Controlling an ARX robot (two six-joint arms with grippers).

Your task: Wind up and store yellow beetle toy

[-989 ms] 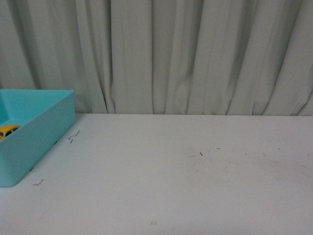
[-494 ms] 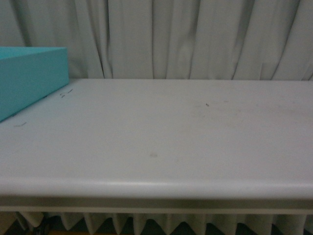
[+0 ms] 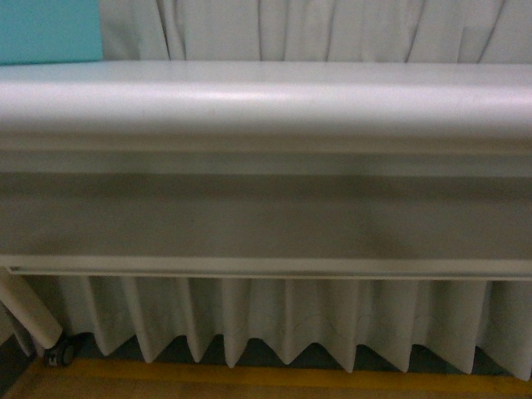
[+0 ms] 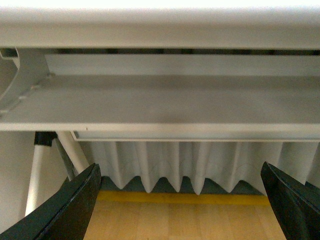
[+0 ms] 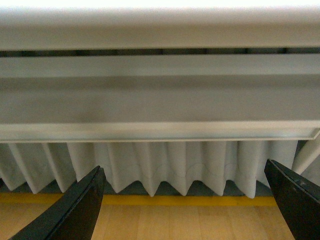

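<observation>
The yellow beetle toy is out of view in every frame now. A corner of the turquoise bin [image 3: 50, 32] shows at the top left of the front view, its inside hidden. My left gripper [image 4: 182, 210] is open below the table's front edge [image 4: 160, 35], with nothing between its black fingers [image 4: 75, 205]. My right gripper [image 5: 185, 210] is open too, also below the table edge [image 5: 160, 30], and its dark fingers [image 5: 80, 207] hold nothing. Neither arm shows in the front view.
The white table's rounded front edge [image 3: 266, 96] and its underside rail [image 3: 266, 224] fill the front view. A table leg with a caster [image 3: 37, 320] stands at the lower left. A pleated grey curtain [image 3: 291, 320] hangs behind, above the wooden floor [image 3: 249, 382].
The front view has dropped from the tabletop to below the table's front edge. The bin now appears in the top left corner and the yellow toy inside it is no longer visible.
</observation>
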